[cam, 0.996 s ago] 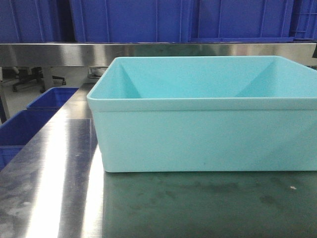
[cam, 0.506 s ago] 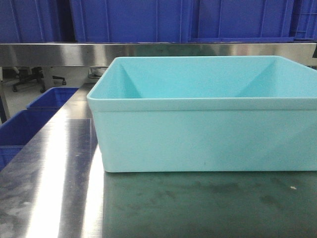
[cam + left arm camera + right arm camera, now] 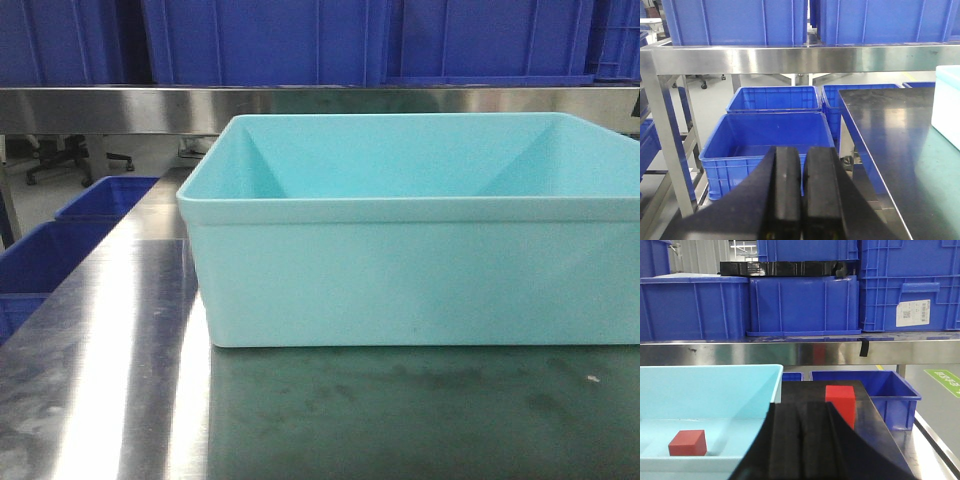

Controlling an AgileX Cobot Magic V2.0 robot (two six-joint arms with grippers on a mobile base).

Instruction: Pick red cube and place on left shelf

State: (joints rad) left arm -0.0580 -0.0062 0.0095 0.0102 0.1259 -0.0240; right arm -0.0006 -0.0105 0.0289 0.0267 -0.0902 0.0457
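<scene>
Desk (image 3: pixel 120 350) below steel shelf (image 3: pixel 805 352) | right hand (image 3: pixel 801 415) pressed closed, empty | red cube (image 3: pixel 840 402) on desk just beyond its right finger | second red cube (image 3: pixel 687 442) in teal bin (image 3: pixel 710 390), lower left | left hand (image 3: pixel 802 160) closed, empty

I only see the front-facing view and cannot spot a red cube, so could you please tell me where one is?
Observer: The right wrist view shows one red cube lying inside the teal bin.
Operator: Is that the only one?
Observer: No, a second red cube stands on the table outside the bin, just beyond the right hand.
Operator: Is either hand holding anything?
Observer: No, the left hand and right hand are both shut and empty.
</scene>
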